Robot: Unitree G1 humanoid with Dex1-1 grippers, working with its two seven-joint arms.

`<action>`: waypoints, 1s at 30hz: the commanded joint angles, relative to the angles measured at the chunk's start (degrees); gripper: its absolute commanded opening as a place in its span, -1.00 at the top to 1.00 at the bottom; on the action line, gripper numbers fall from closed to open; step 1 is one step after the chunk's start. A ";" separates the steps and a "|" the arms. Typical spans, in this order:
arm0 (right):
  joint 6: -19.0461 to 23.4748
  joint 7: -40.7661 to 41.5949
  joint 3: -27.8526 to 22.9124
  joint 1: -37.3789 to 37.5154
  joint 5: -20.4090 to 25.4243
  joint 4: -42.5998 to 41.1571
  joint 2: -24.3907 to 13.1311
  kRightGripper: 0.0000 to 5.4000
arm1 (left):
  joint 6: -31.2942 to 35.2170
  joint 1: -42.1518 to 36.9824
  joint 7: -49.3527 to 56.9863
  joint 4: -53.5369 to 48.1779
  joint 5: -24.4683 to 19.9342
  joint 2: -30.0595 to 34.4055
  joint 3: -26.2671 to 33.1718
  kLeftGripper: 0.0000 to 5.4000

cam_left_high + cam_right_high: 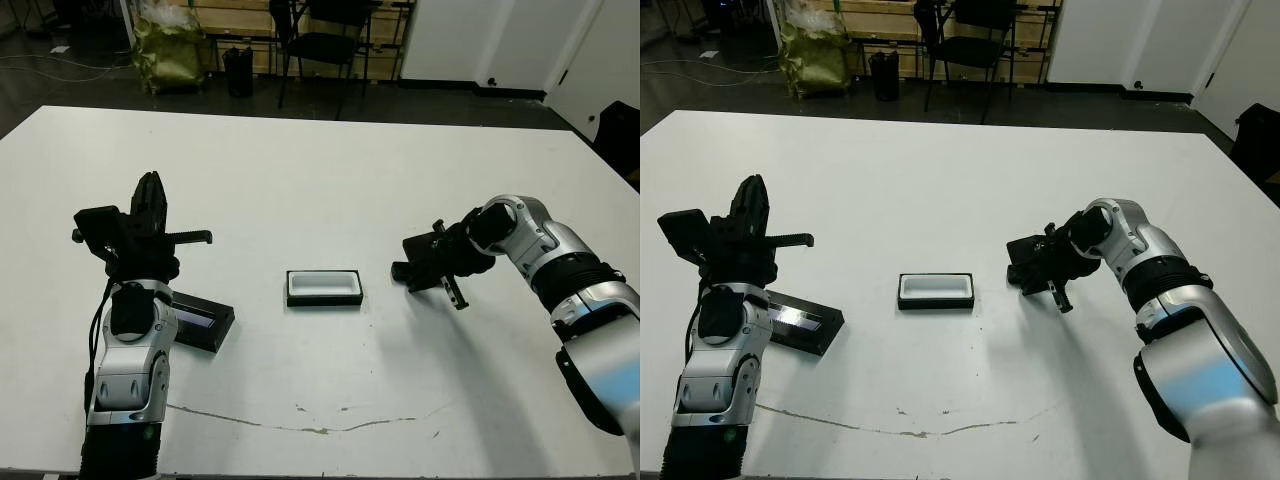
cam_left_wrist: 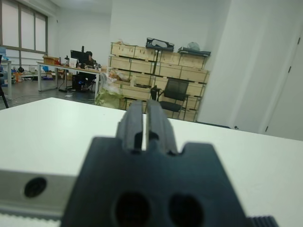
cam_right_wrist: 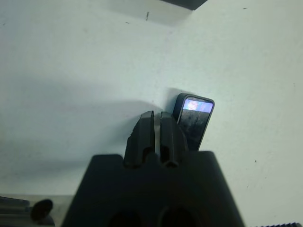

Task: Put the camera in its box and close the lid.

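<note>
Right gripper [image 3: 156,124] fingers pressed together, empty — slim black camera [image 3: 194,123] with pale screen lies just beside them. Left gripper [image 1: 150,195] also closed, raised. White-lined box [image 1: 323,288] mid-table, open; flat striped lid [image 1: 200,322] left — beside left arm.

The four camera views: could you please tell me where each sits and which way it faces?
Head stereo pair: looks down at the white table, showing both arms, the white-lined black box and striped black lid.
Left wrist: looks level across the table into the room, over the left gripper.
Right wrist: looks down past the right gripper at the slim black camera.
</note>
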 commanded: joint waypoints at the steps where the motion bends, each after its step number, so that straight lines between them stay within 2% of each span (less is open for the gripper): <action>1: -1.49 -0.38 1.16 1.48 -1.39 3.06 1.95 1.00 | 1.49 0.80 0.51 0.22 0.77 -0.34 -0.14 1.00; 7: -0.35 -0.21 0.81 0.98 -1.06 1.36 2.19 1.00 | 0.86 0.80 0.14 0.45 0.33 -0.48 -0.08 1.00; 11: 2.57 0.10 1.02 0.57 -1.49 1.98 3.27 1.00 | 1.73 0.91 0.83 -0.07 0.78 -0.67 -0.20 1.00; 15: 3.04 0.25 1.20 0.03 -1.74 1.92 3.84 1.00 | 0.91 0.92 0.36 0.41 0.87 -0.50 -0.20 1.00; 17: 1.94 0.75 1.68 -0.20 -2.11 0.10 3.51 1.00 | 0.77 0.88 0.35 0.54 0.82 -0.59 -0.16 1.00; 20: 3.38 1.44 1.15 -0.32 -1.71 -0.71 3.58 1.00 | 1.02 0.94 0.39 0.40 0.92 -0.53 -0.18 1.00; 30: 3.46 -0.94 1.05 -0.80 -2.48 3.09 4.39 1.00 | 2.02 0.94 0.73 -0.14 0.86 -0.81 -0.11 1.00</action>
